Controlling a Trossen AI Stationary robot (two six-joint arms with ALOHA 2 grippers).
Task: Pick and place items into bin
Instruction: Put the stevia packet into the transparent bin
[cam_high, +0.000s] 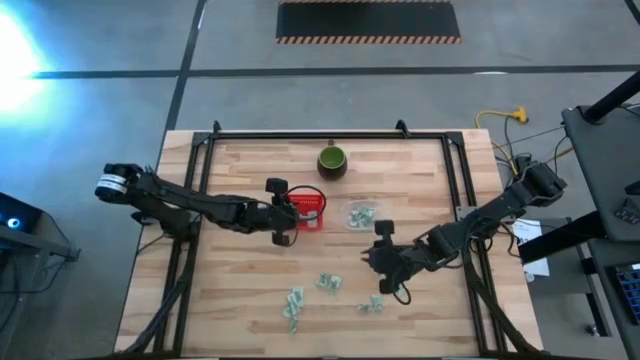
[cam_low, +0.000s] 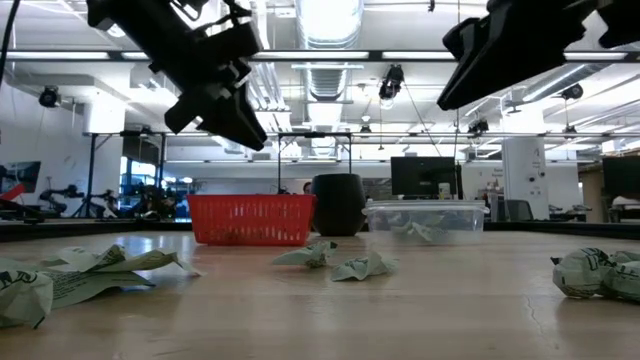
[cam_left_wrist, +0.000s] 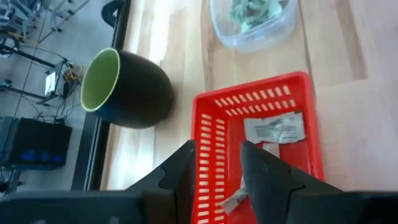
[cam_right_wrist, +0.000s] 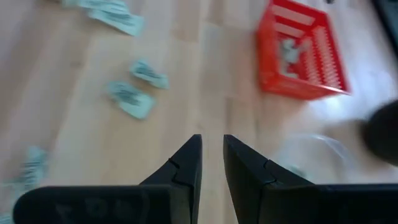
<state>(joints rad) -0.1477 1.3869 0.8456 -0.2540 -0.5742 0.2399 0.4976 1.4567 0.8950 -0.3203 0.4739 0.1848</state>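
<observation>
Left gripper (cam_left_wrist: 217, 171) above red basket (cam_high: 308, 209), jaws slightly apart, gripping nothing. Right gripper (cam_right_wrist: 212, 163) above bare desk (cam_high: 240, 290), jaws narrowly apart, empty. Wrapped pieces (cam_high: 329, 283) scattered on desk front; some inside basket, others in clear container (cam_high: 362, 214) beside dark green cup (cam_high: 332, 160).

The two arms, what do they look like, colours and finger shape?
Both arms are dark, slim and jointed. The left arm has a white band at its elbow. Each gripper, left and right, has two dark, angular fingers tapering toward the tips.
</observation>
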